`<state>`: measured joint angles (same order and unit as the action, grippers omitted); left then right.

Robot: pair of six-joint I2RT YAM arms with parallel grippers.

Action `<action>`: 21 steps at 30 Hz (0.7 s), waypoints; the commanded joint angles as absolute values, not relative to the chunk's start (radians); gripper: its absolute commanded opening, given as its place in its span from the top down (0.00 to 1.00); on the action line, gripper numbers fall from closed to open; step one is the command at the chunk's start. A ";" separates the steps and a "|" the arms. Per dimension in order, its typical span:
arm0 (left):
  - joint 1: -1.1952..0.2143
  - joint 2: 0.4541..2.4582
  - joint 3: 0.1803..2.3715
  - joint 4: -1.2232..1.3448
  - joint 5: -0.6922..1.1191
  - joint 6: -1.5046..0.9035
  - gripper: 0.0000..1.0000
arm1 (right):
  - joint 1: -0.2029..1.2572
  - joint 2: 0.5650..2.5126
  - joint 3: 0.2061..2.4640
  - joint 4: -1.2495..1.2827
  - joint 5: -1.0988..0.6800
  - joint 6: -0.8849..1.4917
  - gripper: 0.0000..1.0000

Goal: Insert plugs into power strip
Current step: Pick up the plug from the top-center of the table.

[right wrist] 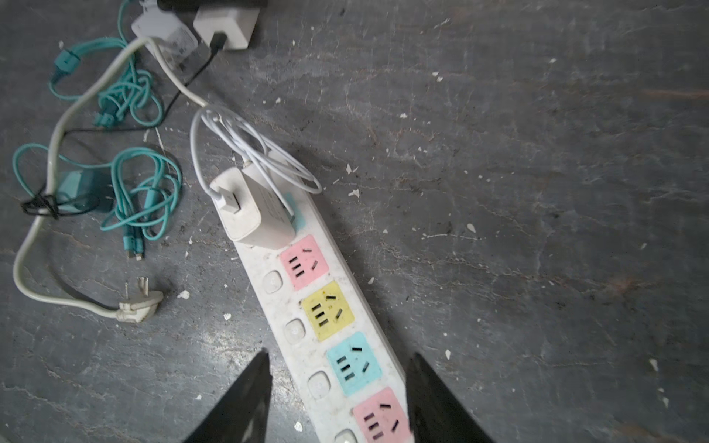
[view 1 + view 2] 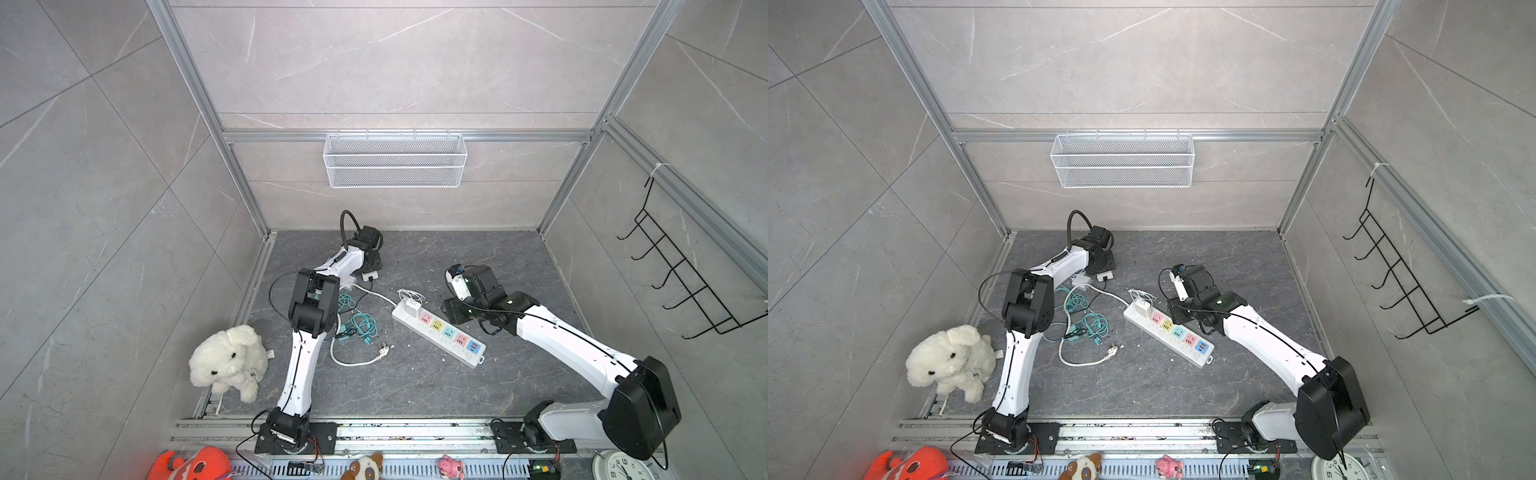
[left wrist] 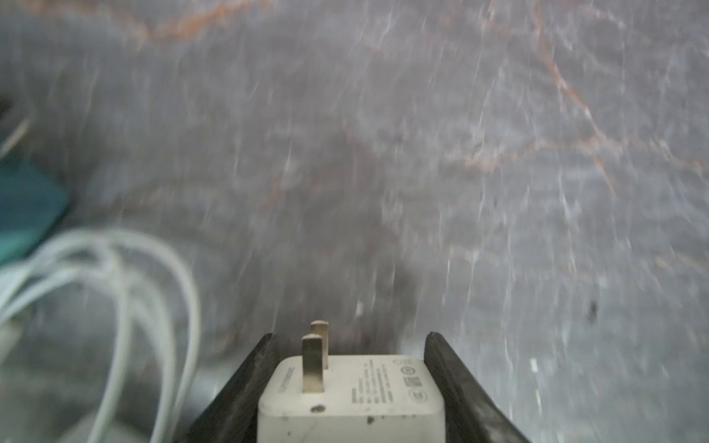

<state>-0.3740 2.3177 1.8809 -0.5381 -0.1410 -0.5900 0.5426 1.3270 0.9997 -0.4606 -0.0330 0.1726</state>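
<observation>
One plug (image 1: pixel 253 214) inserted, one pinched by left gripper (image 3: pixel 351 337); right gripper (image 1: pixel 339 354) part open, hovering near strip (image 1: pixel 264 264).

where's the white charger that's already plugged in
In the right wrist view, the plugged-in white charger sits on the power strip, in the end socket by its cord, beside the pink socket.

Top views bright and sharp; left wrist view dim, motion-blurred.
</observation>
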 commanded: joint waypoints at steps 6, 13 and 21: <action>-0.353 2.004 1.753 -0.449 0.078 -0.711 0.69 | 0.651 1.344 0.987 -0.249 -0.061 0.344 0.45; -0.349 1.866 1.688 -0.346 0.098 -0.799 0.69 | 0.712 1.433 1.046 -0.140 -0.059 0.415 0.45; -0.363 1.816 1.761 -0.254 0.103 -0.870 0.72 | 0.730 1.460 1.119 -0.088 -0.074 0.415 0.44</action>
<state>-0.3557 1.8835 1.7054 -0.3580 0.0830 -0.8249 0.7238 1.4406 1.0756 -0.1432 -0.0612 0.4004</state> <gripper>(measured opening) 0.568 0.556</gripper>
